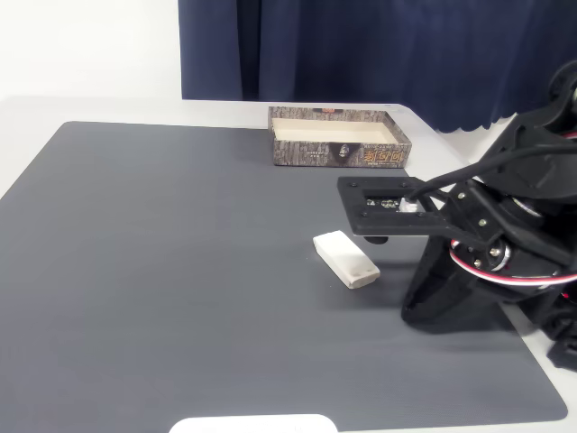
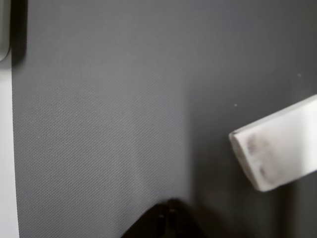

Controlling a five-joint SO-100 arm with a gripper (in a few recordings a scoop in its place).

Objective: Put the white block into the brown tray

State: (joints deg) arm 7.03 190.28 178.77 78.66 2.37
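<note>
The white block [image 1: 345, 259] lies flat on the grey mat, a little right of the middle. In the wrist view the white block [image 2: 277, 148] shows at the right edge, tilted, with smudges on its end face. The brown tray [image 1: 338, 135] stands at the mat's far edge; its pale inside holds nothing. My black gripper [image 1: 413, 314] points down at the mat just right of the block, apart from it. Its tips [image 2: 167, 212] meet at the bottom of the wrist view, shut on nothing.
A flat white rounded plate [image 1: 252, 424] lies at the mat's near edge, and the plate [image 2: 4, 29] also shows at the top left of the wrist view. The grey mat [image 1: 162, 271] is bare to the left. A dark blue curtain [image 1: 379, 54] hangs behind the table.
</note>
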